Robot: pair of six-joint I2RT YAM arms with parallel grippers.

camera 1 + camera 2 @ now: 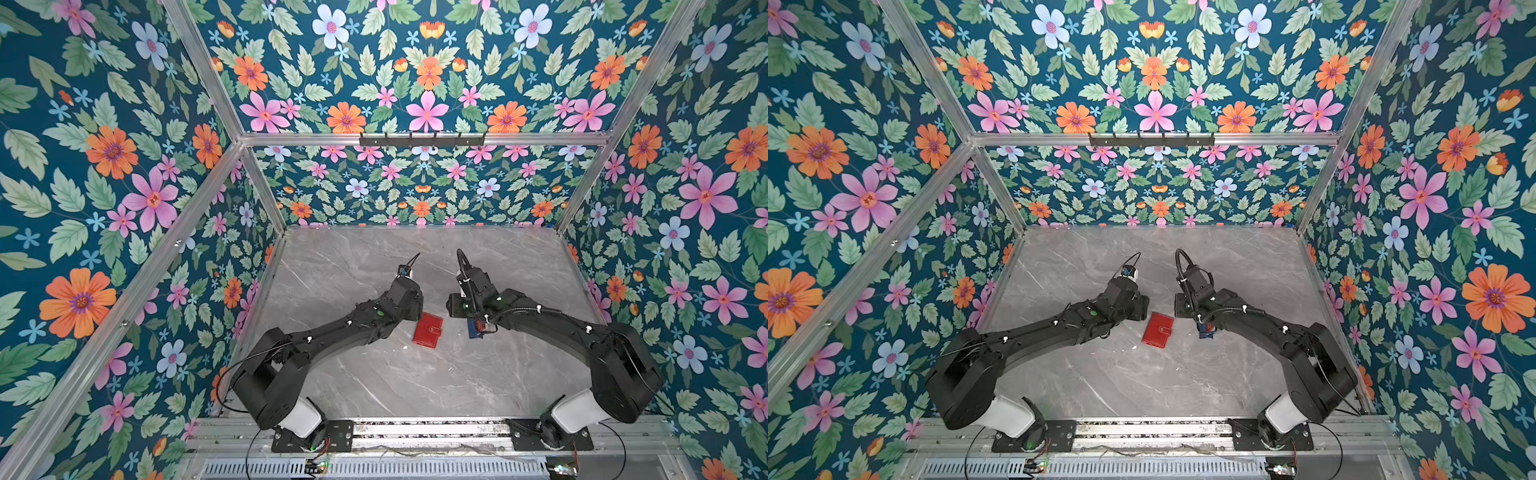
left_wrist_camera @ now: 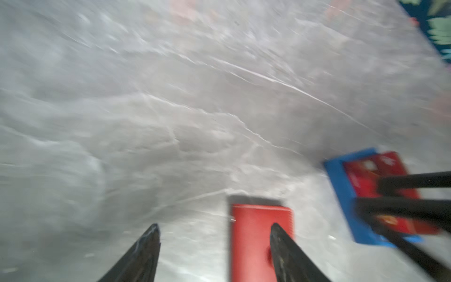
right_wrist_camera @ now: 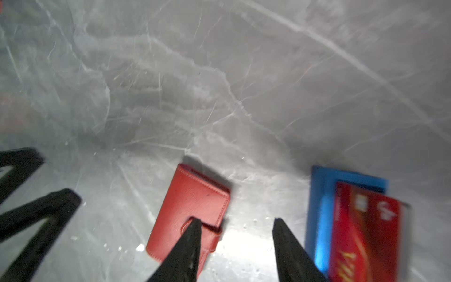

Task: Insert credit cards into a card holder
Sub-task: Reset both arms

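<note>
Right wrist view: right gripper (image 3: 235,221) spread, empty, over one closed red card holder (image 3: 192,202) lying flat on the table (image 3: 244,85). Beside it, one blue tray (image 3: 319,207) bears one red credit card (image 3: 366,232). Left gripper (image 2: 214,225) is spread and empty. Both arms lean inward, wrists bent down.

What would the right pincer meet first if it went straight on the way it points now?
The right pincer would probably meet bare table between the card holder and the blue tray; one finger overlaps the holder's snap tab and may clip it. Depth unclear.
</note>
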